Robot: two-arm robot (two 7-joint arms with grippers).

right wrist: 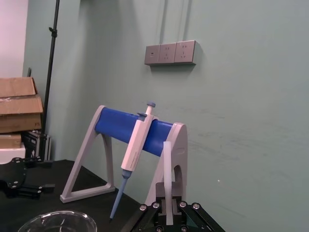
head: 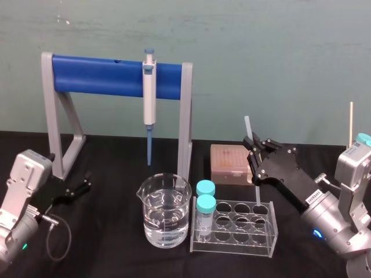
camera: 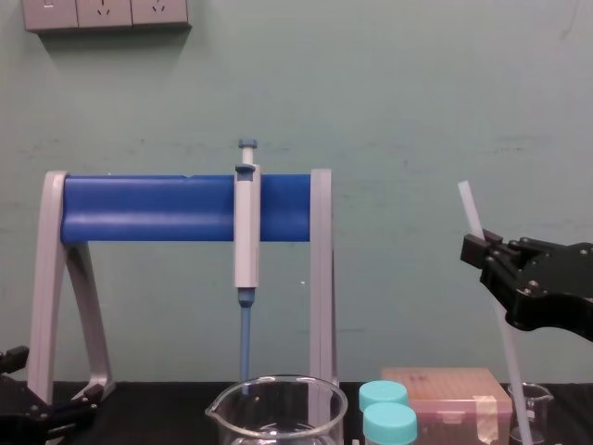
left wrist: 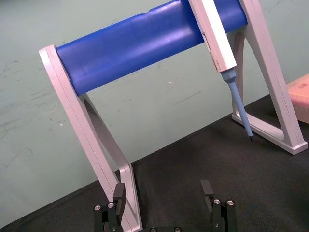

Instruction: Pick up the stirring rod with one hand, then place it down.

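The stirring rod (head: 253, 168) is a thin whitish stick, standing nearly upright and leaning slightly, behind the clear tube rack (head: 235, 231). My right gripper (head: 254, 146), black with screws showing, is shut on the rod's upper part. In the chest view the rod (camera: 471, 211) sticks up above the right gripper (camera: 478, 250), and its lower end reaches down by a small glass beaker (camera: 537, 400). The right wrist view shows the rod (right wrist: 167, 179) rising between the fingers. My left gripper (head: 81, 186) rests open at the table's left, its fingers (left wrist: 119, 192) spread with nothing between them.
A grey stand with a blue bar (head: 98, 75) holds a blue-tipped pipette (head: 149, 104) at the back. A large beaker of water (head: 165, 211) stands in the middle. The rack holds two teal-capped tubes (head: 206, 204). A tan tip box (head: 231, 164) sits behind it.
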